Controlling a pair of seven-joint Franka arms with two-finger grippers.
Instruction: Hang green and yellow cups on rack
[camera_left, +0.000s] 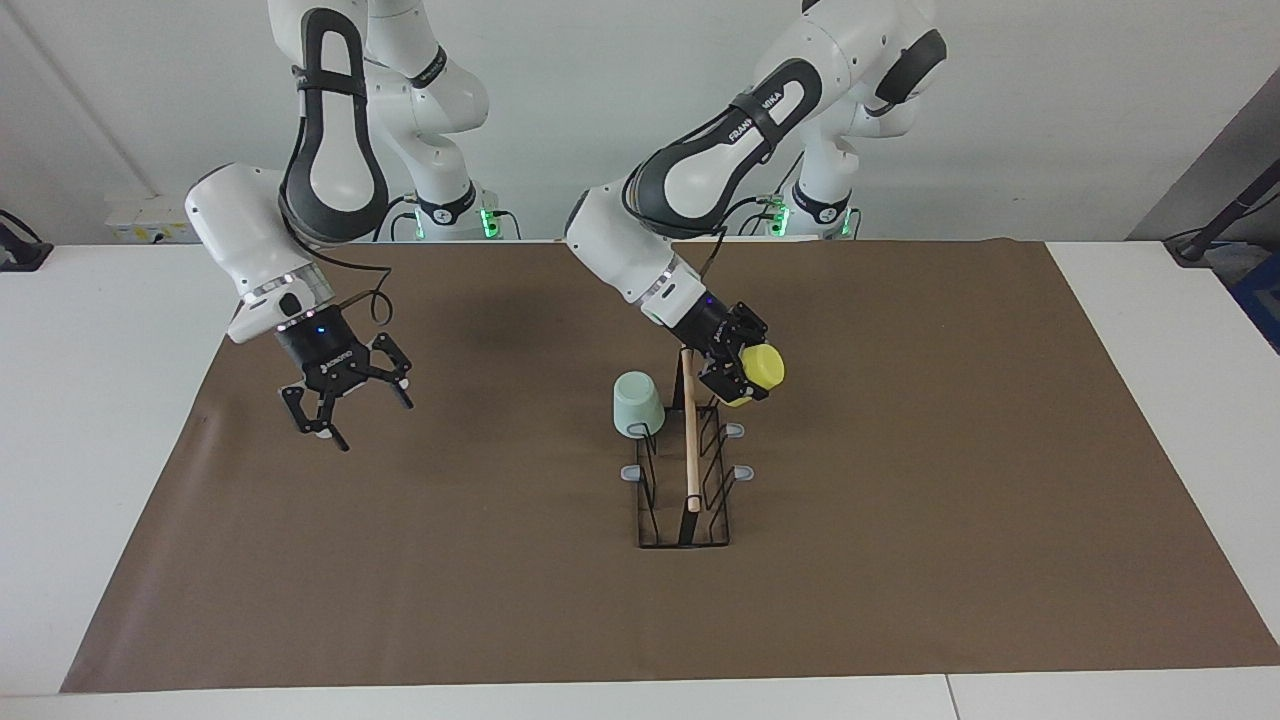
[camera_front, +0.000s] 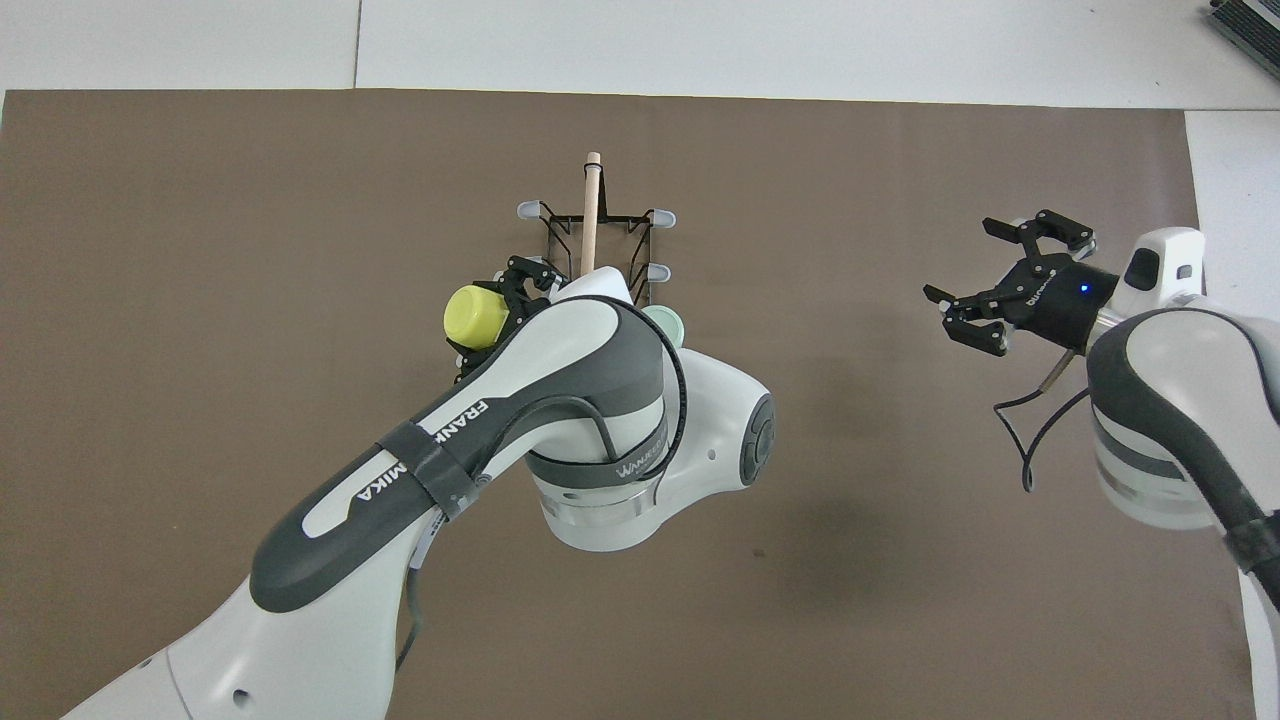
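Note:
The black wire rack (camera_left: 688, 500) with a wooden top dowel (camera_front: 590, 205) stands mid-mat. A pale green cup (camera_left: 638, 403) hangs upside down on the prong nearest the robots on the right arm's side; the overhead view shows only its edge (camera_front: 668, 322) past the left arm. My left gripper (camera_left: 742, 368) (camera_front: 495, 312) is shut on the yellow cup (camera_left: 760, 368) (camera_front: 474, 316), tilted, right at the rack's prong nearest the robots on the left arm's side, which it covers. My right gripper (camera_left: 350, 420) (camera_front: 957, 258) hangs open and holds nothing, over the mat toward the right arm's end.
A brown mat (camera_left: 950, 480) covers most of the white table (camera_left: 1150, 280). Four grey-tipped prongs (camera_left: 742, 472) farther from the robots carry nothing. The left arm's elbow (camera_front: 640, 440) hides the mat just nearer the robots than the rack in the overhead view.

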